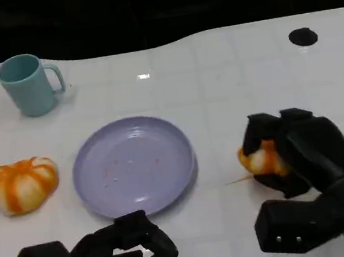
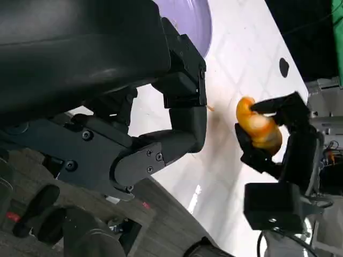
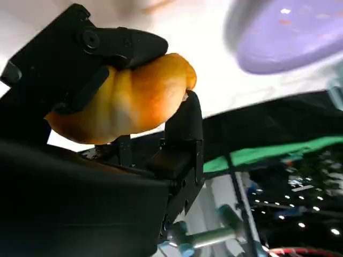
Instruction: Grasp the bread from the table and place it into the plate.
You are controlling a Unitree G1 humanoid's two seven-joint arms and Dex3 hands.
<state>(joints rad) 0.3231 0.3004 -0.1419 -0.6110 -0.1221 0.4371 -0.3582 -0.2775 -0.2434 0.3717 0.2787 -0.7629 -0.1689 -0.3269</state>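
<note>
A white table (image 1: 217, 84) with faint grid lines is spanning the scene, a bright glare spot (image 1: 143, 76) reflecting off its surface. A black round hole (image 1: 303, 37) is sitting in the tabletop beyond the right hand, toward the far edge. Behind that edge, a dark backdrop (image 1: 143, 8) is filling the background. A green strip (image 3: 278, 152) and small ceiling lights (image 3: 316, 201) are showing in the right wrist view.

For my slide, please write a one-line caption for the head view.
Right robot hand grips orange bread beside the empty purple plate.
</note>
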